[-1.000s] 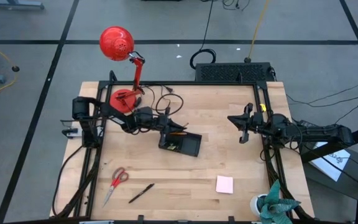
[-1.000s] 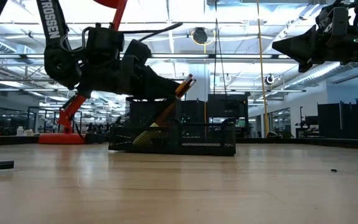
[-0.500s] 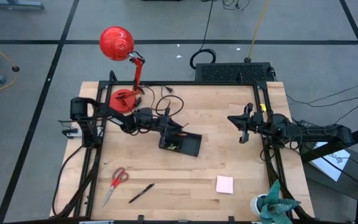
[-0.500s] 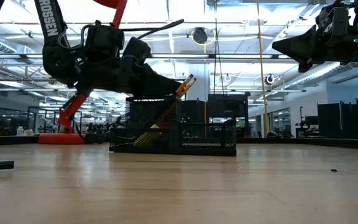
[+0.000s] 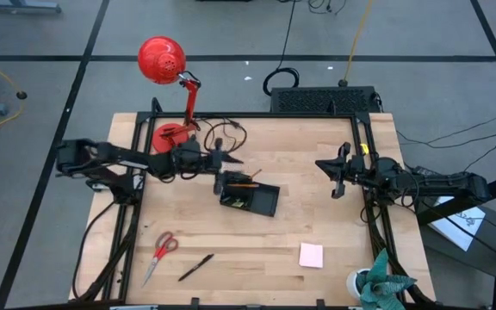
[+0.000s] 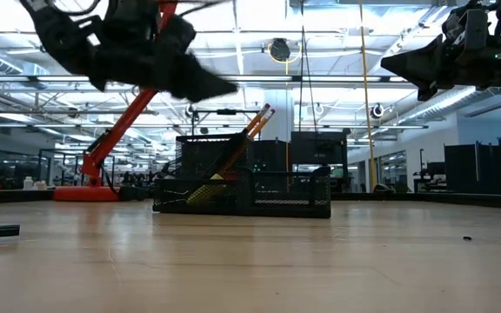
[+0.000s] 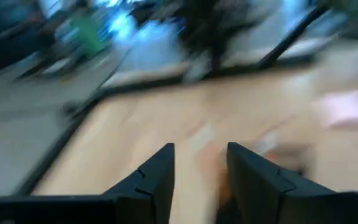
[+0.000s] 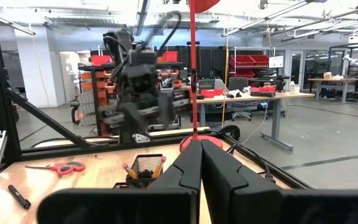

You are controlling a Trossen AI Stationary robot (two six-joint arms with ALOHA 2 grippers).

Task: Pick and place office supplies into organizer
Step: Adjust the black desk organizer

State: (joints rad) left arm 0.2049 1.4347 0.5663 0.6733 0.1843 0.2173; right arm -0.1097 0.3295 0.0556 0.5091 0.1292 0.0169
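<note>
The black mesh organizer point(image 5: 252, 198) stands mid-table. An orange pencil point(image 6: 252, 126) stands slanted in its tall compartment, leaning on the rim with its upper end sticking out. My left gripper point(image 5: 231, 160) hovers open, up and to the left of the organizer point(image 6: 242, 193), with nothing between its fingers point(image 7: 157, 177). Red-handled scissors point(image 5: 162, 250), a black pen point(image 5: 195, 267) and a pink sticky-note pad point(image 5: 311, 255) lie on the table's near half. My right gripper point(image 5: 335, 178) waits shut at the right, raised above the table.
A red desk lamp point(image 5: 172, 133) stands at the far left, just behind my left arm. A black box with cables point(image 5: 325, 99) sits beyond the far edge. A green-and-white object point(image 5: 377, 282) is at the near right corner. Bare wood lies between the organizer and the near items.
My left gripper has opened and let go of the orange pencil, then risen and drawn back toward the table's left edge. The pencil stays leaning in the organizer, unmoved.
</note>
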